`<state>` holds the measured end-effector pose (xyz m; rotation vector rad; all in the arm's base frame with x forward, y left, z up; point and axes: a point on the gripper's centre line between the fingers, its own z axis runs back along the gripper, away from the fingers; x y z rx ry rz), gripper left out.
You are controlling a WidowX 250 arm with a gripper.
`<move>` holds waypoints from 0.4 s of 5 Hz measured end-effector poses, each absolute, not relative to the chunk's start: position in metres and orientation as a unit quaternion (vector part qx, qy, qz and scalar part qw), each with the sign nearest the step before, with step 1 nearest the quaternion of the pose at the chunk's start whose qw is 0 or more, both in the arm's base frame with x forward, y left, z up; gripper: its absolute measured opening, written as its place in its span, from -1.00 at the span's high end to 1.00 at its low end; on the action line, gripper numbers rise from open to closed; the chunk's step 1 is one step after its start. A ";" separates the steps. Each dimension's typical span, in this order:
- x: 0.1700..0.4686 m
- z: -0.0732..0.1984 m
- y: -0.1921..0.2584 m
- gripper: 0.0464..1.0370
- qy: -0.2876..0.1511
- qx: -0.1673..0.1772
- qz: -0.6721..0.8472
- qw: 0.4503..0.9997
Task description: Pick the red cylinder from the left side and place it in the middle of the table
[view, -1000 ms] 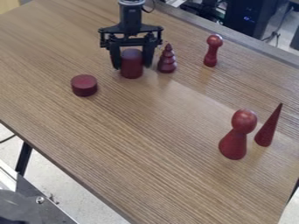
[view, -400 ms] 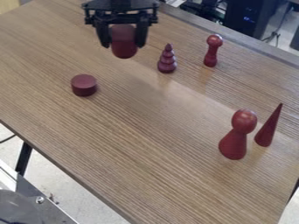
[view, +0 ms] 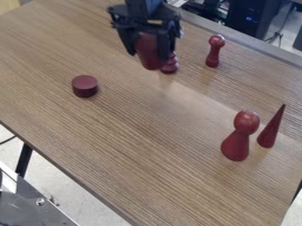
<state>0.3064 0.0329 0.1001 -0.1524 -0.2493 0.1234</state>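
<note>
The black gripper point(view: 149, 49) hangs over the upper middle of the wooden table point(view: 141, 132), shut on the red cylinder point(view: 150, 53). The cylinder is held between the two fingers, slightly tilted, its lower end raised off the tabletop. Its upper part is partly covered by the gripper. A short, flat red disc-like cylinder point(view: 85, 86) stands on the table at the left.
Just behind the held cylinder stands a ringed tree piece point(view: 169, 66), partly covered. A small round-headed peg point(view: 214, 51) is at the upper right. A large round-headed figure point(view: 239, 136) and a pointed cone point(view: 271, 127) stand at the lower right.
The gripper has lifted the cylinder off the table, then moved right and somewhat lower in view, tilting it. The other pieces have stayed put.
</note>
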 end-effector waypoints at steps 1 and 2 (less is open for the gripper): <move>0.316 0.083 0.005 -0.55 -0.082 -0.081 0.003 0.993; 0.326 0.081 -0.011 -0.55 -0.068 -0.073 -0.039 0.994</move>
